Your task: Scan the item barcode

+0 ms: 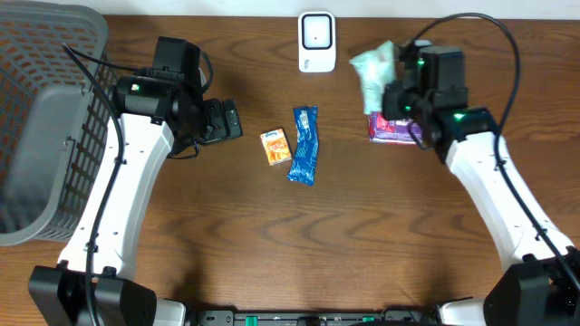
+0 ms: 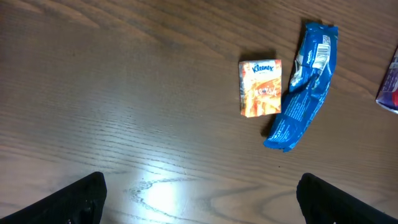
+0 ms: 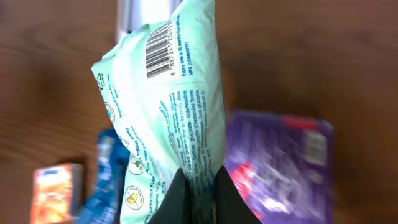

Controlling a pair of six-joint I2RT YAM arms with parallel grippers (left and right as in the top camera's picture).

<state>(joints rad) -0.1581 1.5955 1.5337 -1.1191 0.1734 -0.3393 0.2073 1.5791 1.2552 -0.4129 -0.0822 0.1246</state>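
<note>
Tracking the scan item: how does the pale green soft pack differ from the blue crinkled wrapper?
The pale green soft pack is pinched in the right gripper, barcode showing; the blue crinkled wrapper lies loose on the wooden table. The green pack is near the white scanner; the blue wrapper lies mid-table. Both are soft packets.

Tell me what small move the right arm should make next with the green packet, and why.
Probably ease the right tool, shut on the pale green plastic packet, a little to the left toward the white rectangular scanner, turning the printed barcode to face it. The packet hangs beside the scanner, not in front of it, so the code likely cannot be read yet.
</note>
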